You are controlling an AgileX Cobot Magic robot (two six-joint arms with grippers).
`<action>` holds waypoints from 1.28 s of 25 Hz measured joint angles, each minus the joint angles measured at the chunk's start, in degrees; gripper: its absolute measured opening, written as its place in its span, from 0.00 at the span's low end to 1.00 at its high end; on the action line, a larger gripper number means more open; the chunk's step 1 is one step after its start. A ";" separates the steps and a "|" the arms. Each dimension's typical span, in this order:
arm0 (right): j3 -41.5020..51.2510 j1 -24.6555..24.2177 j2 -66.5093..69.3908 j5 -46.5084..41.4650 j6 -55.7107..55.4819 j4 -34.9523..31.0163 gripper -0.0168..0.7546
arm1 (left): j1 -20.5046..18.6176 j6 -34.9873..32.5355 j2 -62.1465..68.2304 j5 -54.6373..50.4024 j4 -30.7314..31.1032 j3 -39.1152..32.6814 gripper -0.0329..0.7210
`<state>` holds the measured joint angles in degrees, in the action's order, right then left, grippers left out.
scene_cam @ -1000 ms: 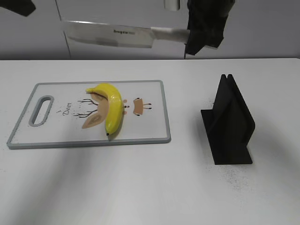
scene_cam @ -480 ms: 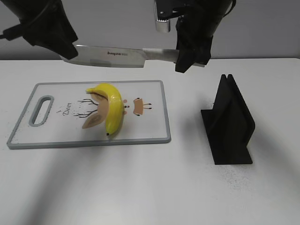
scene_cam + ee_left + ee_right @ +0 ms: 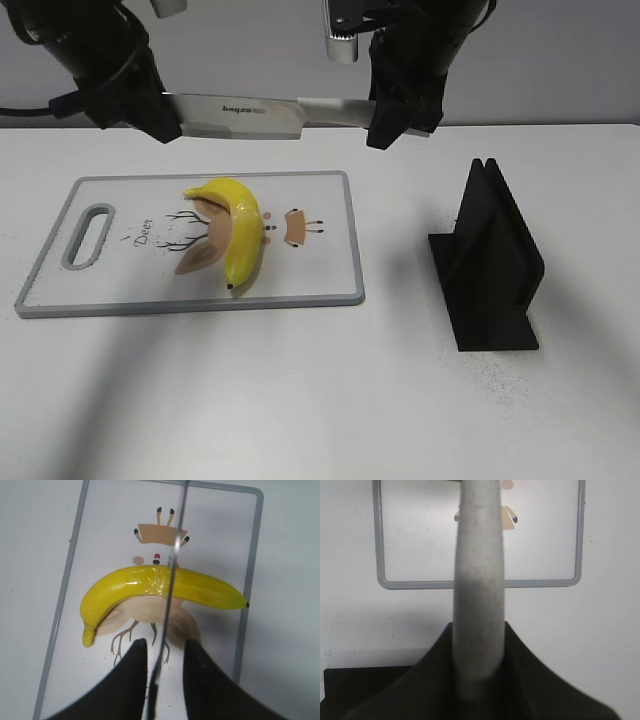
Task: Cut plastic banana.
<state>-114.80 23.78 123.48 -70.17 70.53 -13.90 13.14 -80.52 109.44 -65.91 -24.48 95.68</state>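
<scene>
Your white table (image 3: 300,400) carries two things — a grey-rimmed cutting board (image 3: 330,285) and a black stand (image 3: 490,265). They sit well apart.

Slanted front view; downward wrist close-ups

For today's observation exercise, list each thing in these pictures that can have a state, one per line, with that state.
Banana: whole, uncut, lying on the board.
Knife: lifted level over the board, clear of the banana.
Board: flat on the table.
Knife stand: upright, empty.
Right gripper: shut on the knife handle.
Left gripper: at the blade tip, fingers either side of the blade.
</scene>
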 joint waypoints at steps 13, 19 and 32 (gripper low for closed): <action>-0.16 0.00 1.66 0.24 0.28 0.99 0.23 | 0.00 -0.70 2.11 0.85 -0.34 0.00 0.06; -0.56 0.00 3.17 0.37 -0.17 1.77 0.23 | 0.00 -0.70 6.80 1.74 -1.01 0.10 0.06; -1.79 -0.23 15.49 4.66 -0.42 3.72 0.23 | 0.00 0.23 20.29 6.49 -0.63 1.73 0.07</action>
<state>-116.58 23.55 138.96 -65.50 70.11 -10.17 13.14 -80.29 129.72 -59.41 -25.11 97.41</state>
